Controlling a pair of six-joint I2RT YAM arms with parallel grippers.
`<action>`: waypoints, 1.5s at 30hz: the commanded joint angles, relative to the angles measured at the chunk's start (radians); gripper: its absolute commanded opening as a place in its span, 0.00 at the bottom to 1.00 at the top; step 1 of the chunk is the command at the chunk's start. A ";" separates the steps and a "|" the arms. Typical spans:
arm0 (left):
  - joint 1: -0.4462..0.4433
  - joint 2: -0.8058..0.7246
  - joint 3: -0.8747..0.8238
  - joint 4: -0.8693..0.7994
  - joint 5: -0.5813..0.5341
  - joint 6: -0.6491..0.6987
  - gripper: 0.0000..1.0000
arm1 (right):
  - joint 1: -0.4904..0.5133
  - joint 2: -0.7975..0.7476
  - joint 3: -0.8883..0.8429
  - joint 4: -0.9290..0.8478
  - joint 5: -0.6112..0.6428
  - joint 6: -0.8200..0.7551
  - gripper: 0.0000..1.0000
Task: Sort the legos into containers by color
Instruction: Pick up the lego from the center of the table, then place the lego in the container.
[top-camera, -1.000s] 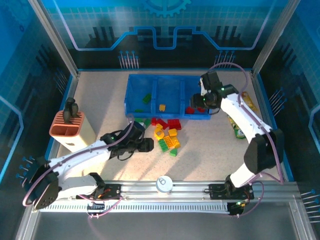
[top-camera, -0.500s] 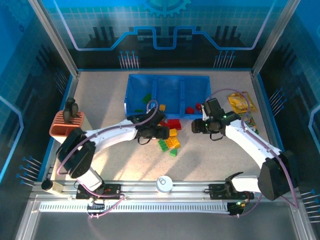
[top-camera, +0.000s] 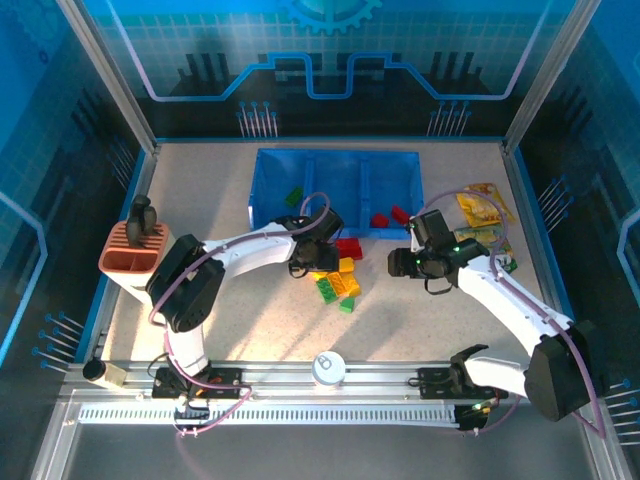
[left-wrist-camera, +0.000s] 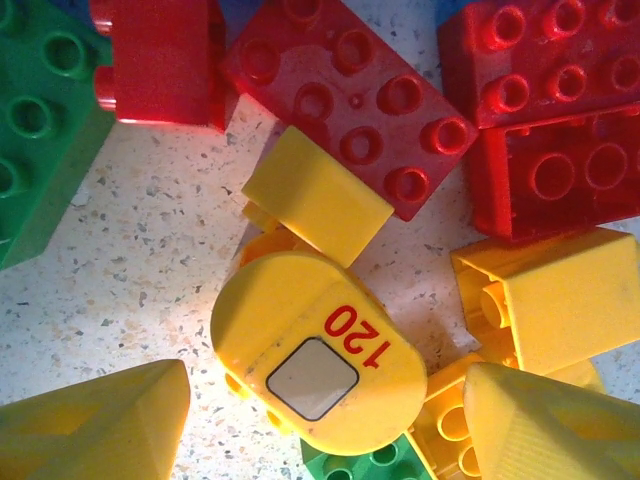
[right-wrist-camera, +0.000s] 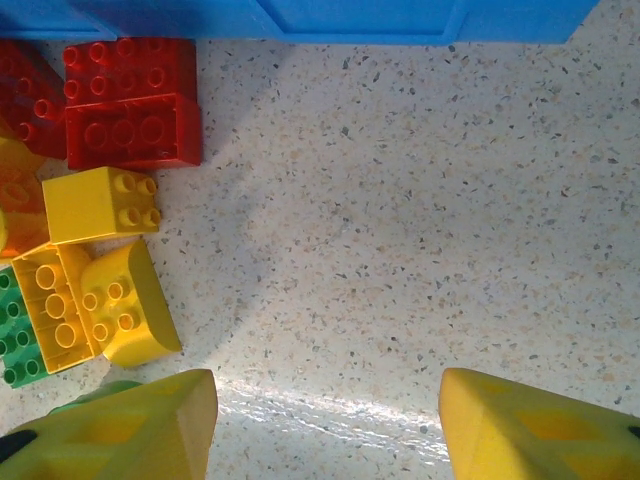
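Observation:
Loose red, yellow and green legos (top-camera: 338, 272) lie in a pile just in front of the blue three-compartment tray (top-camera: 262, 185). The tray holds a green brick (top-camera: 293, 197) at the left and red bricks (top-camera: 381, 219) at the right. My left gripper (top-camera: 316, 262) hangs open over the pile. A rounded yellow brick marked 120 (left-wrist-camera: 315, 355) lies between its fingers (left-wrist-camera: 95, 425), untouched, with red bricks (left-wrist-camera: 350, 100) beyond. My right gripper (top-camera: 400, 263) is open over bare table (right-wrist-camera: 400, 250) right of the pile, with red (right-wrist-camera: 130, 105) and yellow (right-wrist-camera: 100, 205) bricks at its left.
A salmon ridged holder (top-camera: 135, 255) stands at the left. Yellow snack packets (top-camera: 480, 208) lie to the right of the tray. A white round knob (top-camera: 328, 367) sits on the front rail. The tray's front wall (right-wrist-camera: 350, 18) is just beyond the right gripper.
The left gripper moved right from the pile's left side to over the pile. The right gripper left the tray's right compartment and came down beside the pile.

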 joint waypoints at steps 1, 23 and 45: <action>0.004 0.038 0.038 -0.037 -0.010 -0.017 0.73 | -0.008 -0.014 -0.019 0.026 -0.016 0.014 0.61; -0.001 -0.080 0.059 -0.117 -0.078 0.018 0.31 | -0.016 -0.049 -0.061 0.039 -0.021 0.021 0.61; 0.129 0.329 0.821 -0.254 -0.033 0.247 0.35 | -0.019 -0.185 -0.105 -0.025 -0.030 0.042 0.61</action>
